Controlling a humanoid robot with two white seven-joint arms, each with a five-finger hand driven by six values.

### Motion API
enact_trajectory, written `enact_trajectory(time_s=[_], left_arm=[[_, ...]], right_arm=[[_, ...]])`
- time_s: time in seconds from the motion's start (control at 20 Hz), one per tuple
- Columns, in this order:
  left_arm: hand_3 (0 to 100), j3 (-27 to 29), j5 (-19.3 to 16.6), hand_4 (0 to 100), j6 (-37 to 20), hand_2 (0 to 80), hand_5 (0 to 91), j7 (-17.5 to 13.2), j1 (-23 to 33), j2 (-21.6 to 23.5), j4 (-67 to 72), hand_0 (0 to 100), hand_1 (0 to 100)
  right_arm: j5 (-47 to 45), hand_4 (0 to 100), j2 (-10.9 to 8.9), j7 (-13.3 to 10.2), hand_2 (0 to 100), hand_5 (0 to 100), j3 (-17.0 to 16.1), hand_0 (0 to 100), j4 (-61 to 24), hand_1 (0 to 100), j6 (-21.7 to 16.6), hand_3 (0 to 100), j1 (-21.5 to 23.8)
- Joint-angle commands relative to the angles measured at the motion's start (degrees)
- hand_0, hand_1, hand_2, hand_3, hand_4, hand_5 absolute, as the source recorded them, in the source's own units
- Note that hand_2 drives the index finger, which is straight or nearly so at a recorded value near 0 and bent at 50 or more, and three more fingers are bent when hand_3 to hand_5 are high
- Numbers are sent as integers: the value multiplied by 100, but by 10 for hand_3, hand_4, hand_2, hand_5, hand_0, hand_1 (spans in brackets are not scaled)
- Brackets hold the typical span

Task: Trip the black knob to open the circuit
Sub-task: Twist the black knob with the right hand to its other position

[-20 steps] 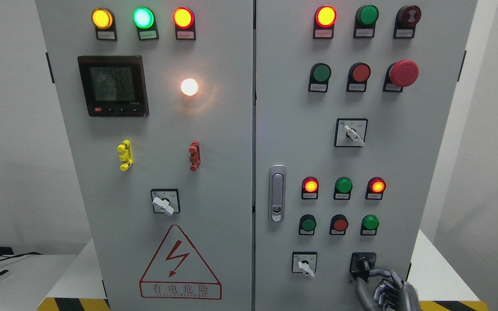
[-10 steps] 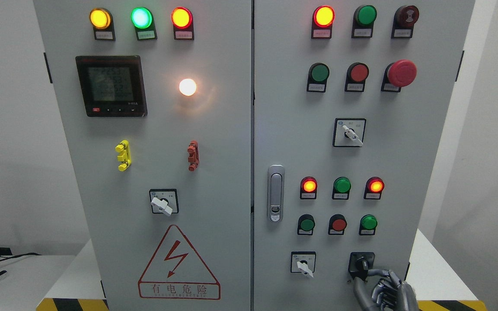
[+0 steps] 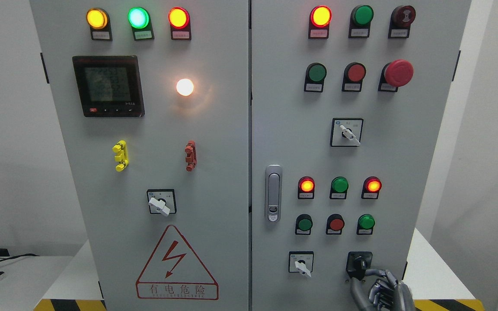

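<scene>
The cabinet (image 3: 214, 129) is filling the head view, and the things that matter are sitting low on its right door. Going left to right along the bottom row there: a white-handled selector (image 3: 301, 264) is sitting on a pale plate, and beside it, on a dark plate, the black knob (image 3: 360, 263) is standing out from the panel with its handle leaning slightly off upright, lower end toward the right.

The right hand (image 3: 378, 283) is coming in at the bottom edge, just below and a little right of the knob. Its fingers (image 3: 374, 273) are curling up and leftward so that the tips are touching the knob's lower right side; it reads as pinching the handle, though how firmly it is clamping is hard to tell at this size. The left hand is not showing anywhere.

So the knob is lying up and to the left of the palm, with its handle running roughly top to bottom. My judgement is that the trip is now calling for a twist of the wrist about the knob's axis, which is pointing straight out of the door.
</scene>
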Motion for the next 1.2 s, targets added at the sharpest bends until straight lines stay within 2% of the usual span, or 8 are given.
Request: enact_trajectory(time_s=[0.0, 1.15], left_arm=[[0, 0, 26, 0, 0, 0, 0, 2, 0, 5, 0, 120, 389], [0, 0, 26, 0, 0, 0, 0, 2, 0, -3, 0, 120, 389]], right_arm=[[-1, 1000, 14, 15, 478, 1000, 37, 377, 8, 733, 2, 935, -4], [-273, 1000, 32, 15, 486, 1000, 143, 382, 0, 732, 2, 946, -65]])
